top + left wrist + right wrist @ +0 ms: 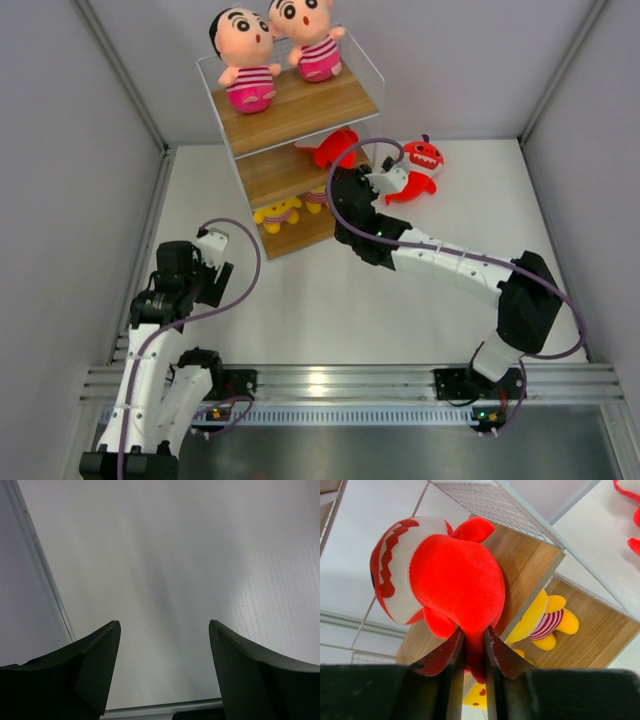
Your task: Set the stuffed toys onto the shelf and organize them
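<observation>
The shelf stands at the back centre. Two boy dolls sit on its top board. Two yellow dolls lie on the bottom board, also seen in the right wrist view. My right gripper is shut on the tail of a red shark, holding it over the middle board; it shows from above as well. The second red shark lies on the table right of the shelf. My left gripper is open and empty, low over the table.
Grey walls close in the left, back and right. A metal rail runs along the near edge. A wall edge strip runs close to the left gripper. A purple cable loops above the right wrist.
</observation>
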You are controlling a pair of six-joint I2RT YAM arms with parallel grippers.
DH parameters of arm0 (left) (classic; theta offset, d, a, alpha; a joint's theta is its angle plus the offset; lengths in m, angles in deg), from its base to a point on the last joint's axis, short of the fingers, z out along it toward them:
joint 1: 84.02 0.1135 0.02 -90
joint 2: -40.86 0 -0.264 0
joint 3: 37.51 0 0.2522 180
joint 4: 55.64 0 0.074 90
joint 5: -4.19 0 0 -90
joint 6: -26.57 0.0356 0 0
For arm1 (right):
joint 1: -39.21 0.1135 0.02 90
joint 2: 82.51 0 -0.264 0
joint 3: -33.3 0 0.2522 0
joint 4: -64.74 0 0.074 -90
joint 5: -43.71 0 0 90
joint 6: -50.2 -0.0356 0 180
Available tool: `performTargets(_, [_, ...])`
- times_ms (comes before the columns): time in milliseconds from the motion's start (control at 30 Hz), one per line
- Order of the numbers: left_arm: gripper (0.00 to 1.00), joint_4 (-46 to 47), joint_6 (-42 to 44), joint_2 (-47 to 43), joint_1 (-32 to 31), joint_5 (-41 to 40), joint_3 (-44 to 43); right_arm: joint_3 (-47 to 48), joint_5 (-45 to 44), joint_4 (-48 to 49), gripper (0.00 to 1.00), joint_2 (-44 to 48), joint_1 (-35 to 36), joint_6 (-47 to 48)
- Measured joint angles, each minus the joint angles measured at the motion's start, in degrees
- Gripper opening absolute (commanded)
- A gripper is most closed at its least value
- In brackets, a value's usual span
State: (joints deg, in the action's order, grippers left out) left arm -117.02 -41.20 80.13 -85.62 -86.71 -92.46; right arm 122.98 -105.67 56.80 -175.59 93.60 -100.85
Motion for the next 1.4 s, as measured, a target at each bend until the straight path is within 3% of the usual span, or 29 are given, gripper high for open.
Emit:
performTargets(100, [0.77, 0.0, 0.0, 0.0, 0.0, 0.0, 0.0, 0.2, 0.3, 1.4, 0.39, -0.7, 0.6, 1.9])
performTargets(200, [0.77, 0.0, 0.0, 0.0, 0.0, 0.0, 0.0, 0.2, 1.0, 2.6, 0.50, -0.7, 1.1, 4.9])
performTargets(267, [0.77, 0.0, 0.0, 0.0, 0.0, 0.0, 0.0, 0.2, 1.9, 3.5, 0.62, -0.5, 1.1, 7.4])
performTargets(300, [0.77, 0.0, 0.0, 0.0, 0.0, 0.0, 0.0, 0.2, 2.7, 3.9, 0.74, -0.2, 1.1, 9.0])
performTargets(400, [0.77, 0.0, 0.0, 0.0, 0.0, 0.0, 0.0, -0.2, 5.7, 3.9, 0.90, 1.8, 1.2, 13.8])
performTargets(500, [0.77, 0.0, 0.0, 0.0, 0.0, 0.0, 0.0, -0.2, 9.4, 1.7, 0.96, 5.2, 1.2, 18.4])
performTargets(700, [0.77, 0.0, 0.0, 0.0, 0.0, -0.2, 0.0, -4.1, 17.4, -8.4, 0.98, 17.8, 1.3, 25.4])
performTargets(867, [0.77, 0.0, 0.0, 0.4, 0.0, -0.5, 0.0, -15.9, 19.5, -16.4, 0.91, 34.1, 0.0, 25.7])
performTargets(900, [0.77, 0.0, 0.0, 0.7, 0.0, -0.5, 0.0, -18.7, 20.8, -17.6, 0.90, 37.3, -1.7, 25.6])
performTargets(1000, [0.77, 0.0, 0.0, 1.2, 0.0, -1.2, 0.0, -24.2, 31.4, -20.5, 0.90, 41.6, -16.4, 25.4])
performTargets(1067, [0.77, 0.0, 0.0, 1.4, 0.0, -1.9, 0.0, -24.1, 39.1, -20.4, 0.90, 38.0, -27.8, 25.6])
performTargets(1167, [0.77, 0.1, -0.1, 2.3, 0.1, -4.3, 0.1, -21.4, 47.9, -19.6, 0.90, 26.4, -39.3, 25.9])
performTargets(1400, [0.78, 1.5, -0.6, 5.9, 3.7, -9.6, 1.1, -10.7, 58.9, -17.2, 0.86, -2.1, -45.9, 20.1])
